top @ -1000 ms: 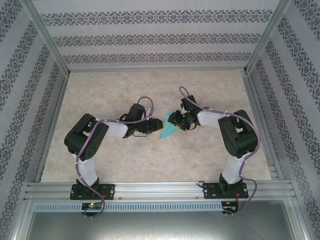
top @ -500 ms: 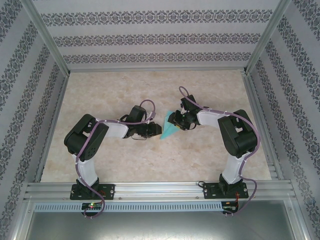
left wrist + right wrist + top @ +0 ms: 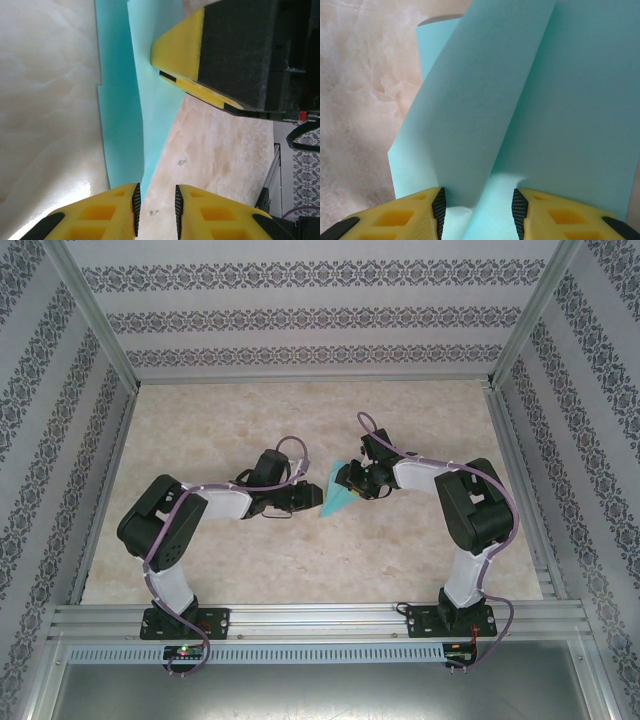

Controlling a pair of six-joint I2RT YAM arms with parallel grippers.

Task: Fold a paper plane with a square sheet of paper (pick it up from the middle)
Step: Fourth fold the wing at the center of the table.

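Of the two grippers, the left gripper (image 3: 156, 202) has narrowly parted jaws, bare table (image 3: 210, 150) between them, at the left edge of the single folded turquoise paper (image 3: 336, 502) mid-table. The right gripper (image 3: 477, 205) straddles its raised fold, jaws half apart.

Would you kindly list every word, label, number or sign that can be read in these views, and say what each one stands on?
No text can be read in these views.
The folded turquoise paper: blank on the faces that show.
The wallpaper: an ornamental pattern, no letters.
The marbled table: no markings.
The small boards at the arm bases: any print is too small to read.
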